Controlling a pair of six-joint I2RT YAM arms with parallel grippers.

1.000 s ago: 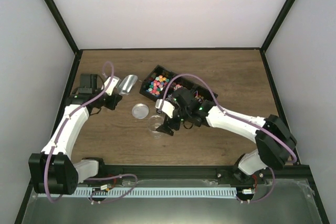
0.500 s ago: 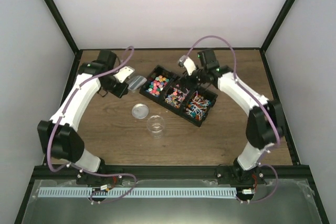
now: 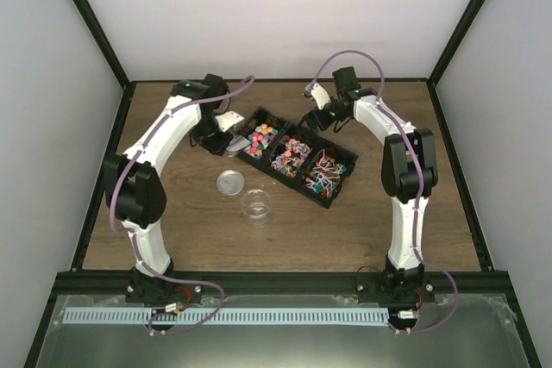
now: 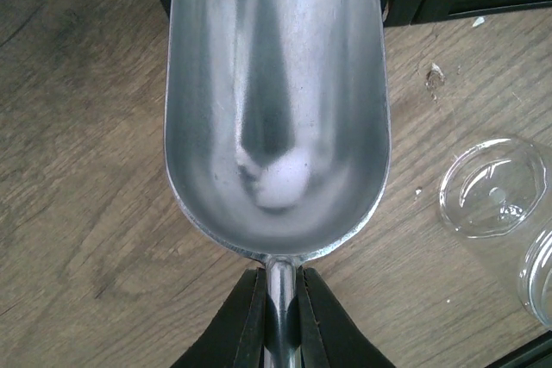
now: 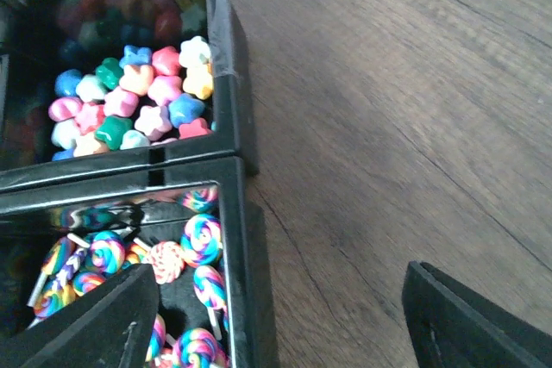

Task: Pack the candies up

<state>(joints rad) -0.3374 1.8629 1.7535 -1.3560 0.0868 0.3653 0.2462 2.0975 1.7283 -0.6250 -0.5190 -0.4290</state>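
While my left gripper (image 4: pixel 280 321) clamps the metal scoop (image 4: pixel 276 101) by its handle and my right gripper (image 5: pixel 280 303) gapes empty over the edge of the divided tray (image 5: pixel 231 66) holding the candies (image 5: pixel 138 96), a steep plunge could shove that tray or flick pieces onto the table (image 5: pixel 388 84).

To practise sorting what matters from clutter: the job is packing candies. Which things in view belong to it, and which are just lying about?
Belong: candies, black tray, metal scoop, clear jar, jar lid.
Lying about: white specks on the wooden table.
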